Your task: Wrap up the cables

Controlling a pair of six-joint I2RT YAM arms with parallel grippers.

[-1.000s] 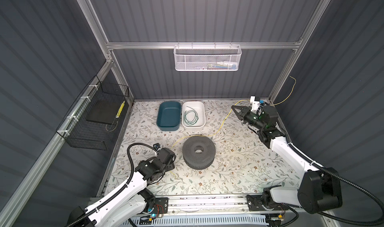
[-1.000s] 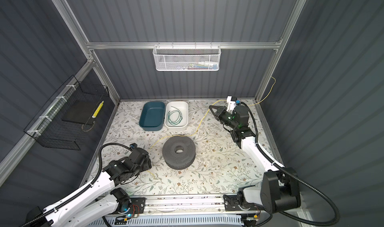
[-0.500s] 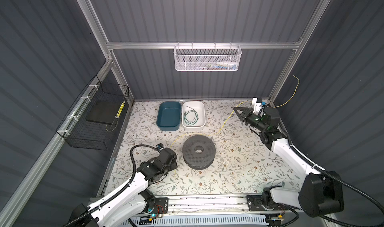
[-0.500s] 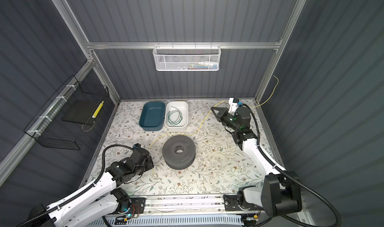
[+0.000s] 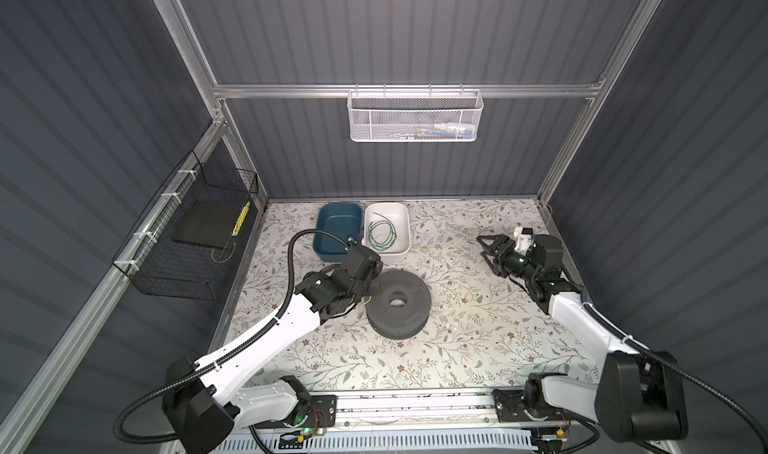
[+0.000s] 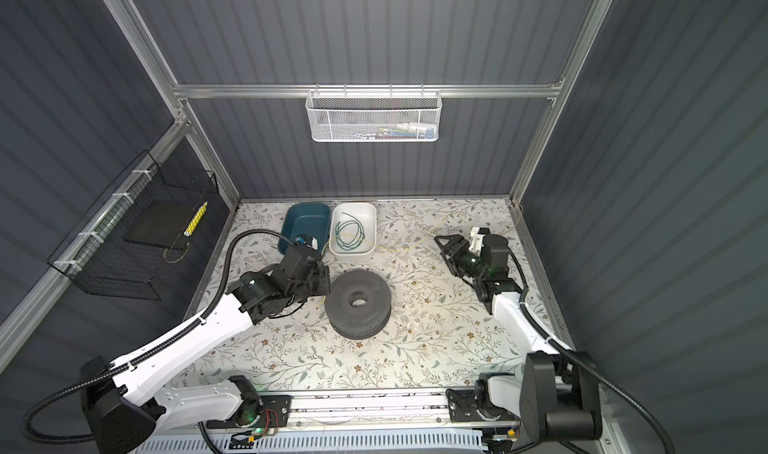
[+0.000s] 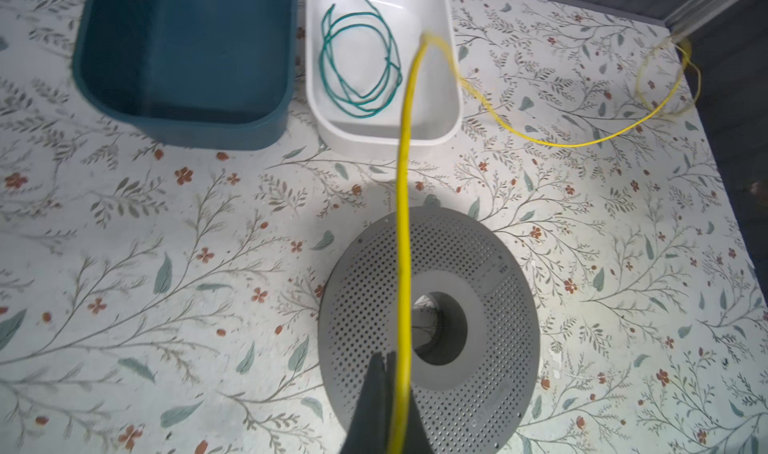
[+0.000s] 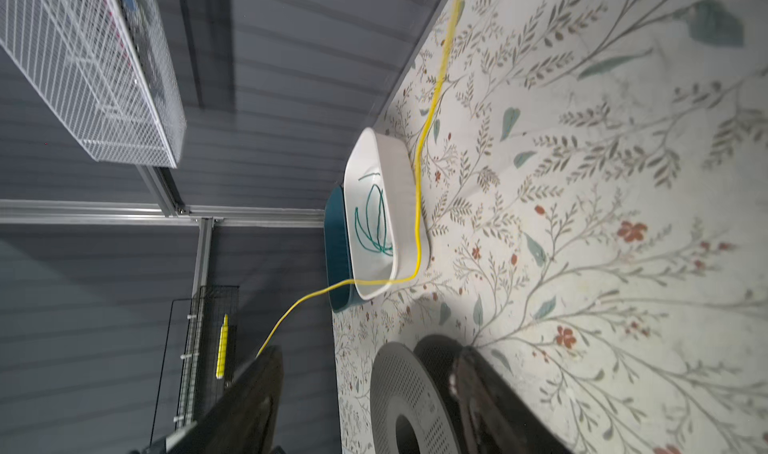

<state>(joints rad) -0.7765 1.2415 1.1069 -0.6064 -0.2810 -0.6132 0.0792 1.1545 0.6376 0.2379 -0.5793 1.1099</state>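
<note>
Floral-patterned table (image 5: 457, 348) is enclosed by dark ribbed walls. At the left gripper (image 7: 386, 358) the jaws are seen pressed together. The yellow cable (image 7: 403, 181) appears to be pinched there, over the edge of the grey perforated spool (image 7: 478, 348). This hold is judged to carry the wire along above the table.

From that grip the cable is carried up off the surface and draped over a corner of the white tray (image 7: 453, 98). It is then trailed loosely across the table toward the far right corner, where a slack loop can be made out.

The right gripper (image 5: 488, 248) is held with jaws spread wide and nothing between them, near the slack run. It is judged to be placed there so that the wire can be taken up farther along and guided.

The green cable (image 7: 357, 56) is seen coiled inside the white tray, touched by neither gripper, and the teal tray (image 7: 187, 56) is set close alongside
</note>
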